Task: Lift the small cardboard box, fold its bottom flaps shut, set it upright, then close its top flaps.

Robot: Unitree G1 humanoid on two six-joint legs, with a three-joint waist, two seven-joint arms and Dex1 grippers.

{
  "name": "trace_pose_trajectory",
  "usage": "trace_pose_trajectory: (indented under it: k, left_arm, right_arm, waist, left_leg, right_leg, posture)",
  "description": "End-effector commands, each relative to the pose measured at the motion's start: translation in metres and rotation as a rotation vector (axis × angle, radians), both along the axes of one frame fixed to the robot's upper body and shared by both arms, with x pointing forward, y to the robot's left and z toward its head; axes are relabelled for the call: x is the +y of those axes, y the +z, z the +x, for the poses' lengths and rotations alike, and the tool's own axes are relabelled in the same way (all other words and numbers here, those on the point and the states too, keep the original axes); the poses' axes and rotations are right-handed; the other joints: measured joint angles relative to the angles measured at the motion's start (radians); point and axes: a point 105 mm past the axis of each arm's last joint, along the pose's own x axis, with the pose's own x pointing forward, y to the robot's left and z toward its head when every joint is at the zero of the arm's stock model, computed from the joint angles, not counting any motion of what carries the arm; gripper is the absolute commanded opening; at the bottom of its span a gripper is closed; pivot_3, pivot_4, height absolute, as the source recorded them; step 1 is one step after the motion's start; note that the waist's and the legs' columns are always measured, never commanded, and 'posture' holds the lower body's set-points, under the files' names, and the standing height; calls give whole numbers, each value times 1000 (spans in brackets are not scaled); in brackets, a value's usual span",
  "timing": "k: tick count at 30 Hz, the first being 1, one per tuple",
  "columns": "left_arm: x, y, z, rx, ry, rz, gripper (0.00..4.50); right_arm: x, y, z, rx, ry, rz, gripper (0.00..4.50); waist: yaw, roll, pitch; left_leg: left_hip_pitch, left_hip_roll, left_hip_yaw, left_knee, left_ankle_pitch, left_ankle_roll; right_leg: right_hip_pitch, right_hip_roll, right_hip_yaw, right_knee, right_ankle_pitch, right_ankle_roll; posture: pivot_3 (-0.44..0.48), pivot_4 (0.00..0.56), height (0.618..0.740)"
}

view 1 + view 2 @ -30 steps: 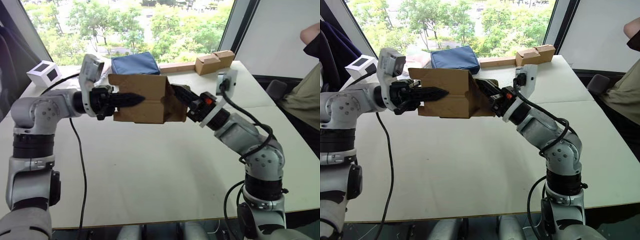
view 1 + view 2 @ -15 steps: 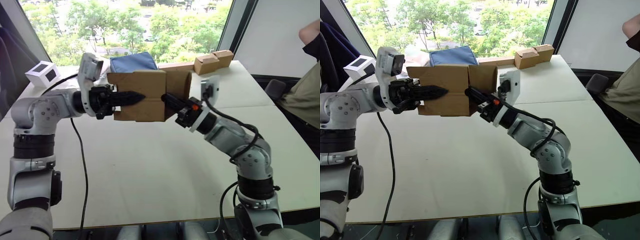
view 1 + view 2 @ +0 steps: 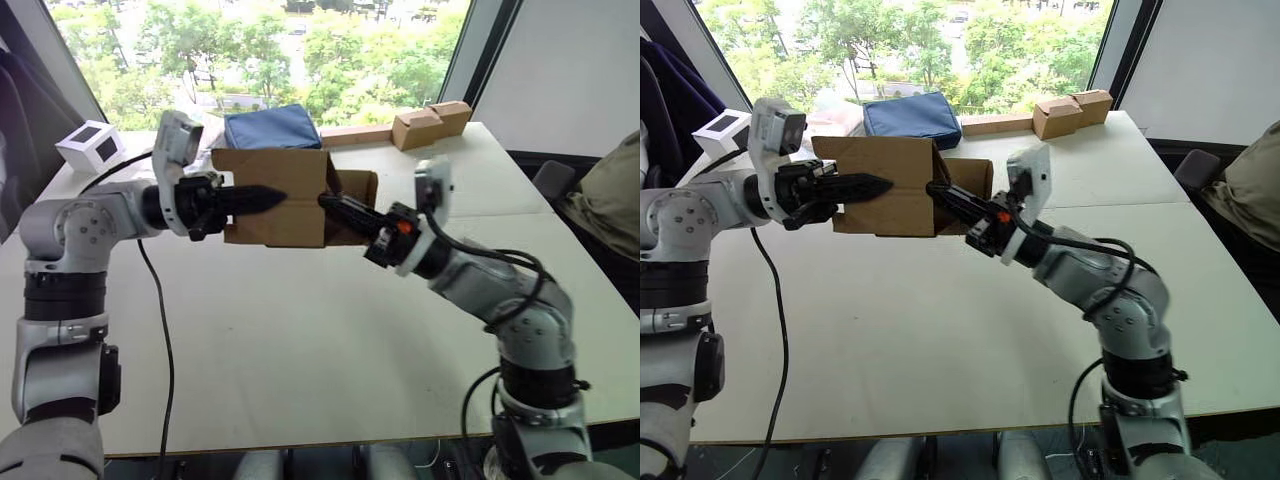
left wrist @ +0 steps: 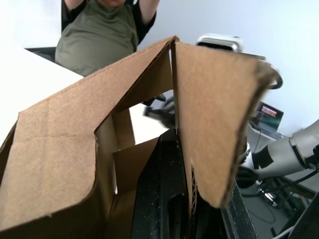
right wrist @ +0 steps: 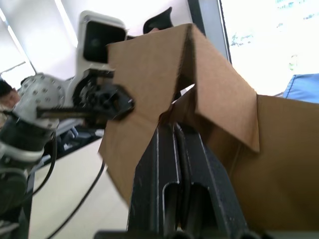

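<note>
The small cardboard box (image 3: 275, 195) hangs in the air above the table, lying on its side with its ends to left and right. My left gripper (image 3: 272, 197) is shut on its front wall, one black finger lying along the outside. In the left wrist view the wall (image 4: 209, 114) runs down between the fingers (image 4: 159, 199). My right gripper (image 3: 330, 202) is shut, its joined fingers (image 5: 172, 164) reaching into the box's right end, their tips against the inner corner. A loose end flap (image 3: 358, 190) stands behind them.
On the far side of the table (image 3: 300, 340) lie a blue pouch (image 3: 270, 127), a white box with a black panel (image 3: 90, 147) and two tan boxes on a long strip (image 3: 428, 120). A person (image 3: 610, 190) sits at the right. A black cable (image 3: 160, 330) hangs by my left arm.
My right arm has swung outward and its fingers have slid left, deeper into the box's right end. The right end flap, spread upright half a second ago, now sits lower. The left gripper holds still.
</note>
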Motion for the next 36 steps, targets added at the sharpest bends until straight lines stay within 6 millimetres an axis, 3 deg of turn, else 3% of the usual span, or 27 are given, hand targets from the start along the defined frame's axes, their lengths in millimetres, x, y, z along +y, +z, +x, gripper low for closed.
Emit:
trace_pose_trajectory:
  k: [1,3,9,13,21,36]
  left_arm:
    - [2,12,-1,-60,2,-12,0]
    - [1,12,-1,-60,-1,-12,0]
    - [-1,13,-2,-63,-17,-12,0]
    - [-3,14,-4,-67,-26,-9,0]
    - [-4,15,-7,-77,-29,-10,0]
    - [-6,16,-14,-83,-53,-1,0]
  right_arm:
    - [-3,12,-22,-55,83,-13,34]
    - [-8,15,-19,-63,60,-13,34]
    - [-29,28,23,-108,-180,34,34]
    - [-30,33,37,-143,-242,51,34]
    - [0,29,26,-136,-118,66,34]
    - [17,30,18,-146,-38,93,34]
  waist:
    - [-2,0,0]
    - [-2,0,0]
    - [0,0,0]
    - [0,0,0]
    - [-1,0,0]
    - [-2,0,0]
  left_leg:
    - [0,0,0,0,0,0]
    - [0,1,0,0,0,0]
    - [0,1,0,0,0,0]
    - [0,0,1,0,0,0]
    - [0,1,0,0,0,0]
    - [0,0,0,0,0,0]
  right_leg:
    - [0,0,0,0,0,0]
    - [0,1,0,0,0,0]
    - [0,0,0,0,0,0]
    - [0,0,0,0,0,0]
    - [0,0,0,1,0,0]
    - [-1,0,0,1,0,0]
  posture:
    - [0,150,737]
    - [0,150,737]
    - [0,150,737]
    - [0,150,737]
    - [0,150,737]
    - [0,150,737]
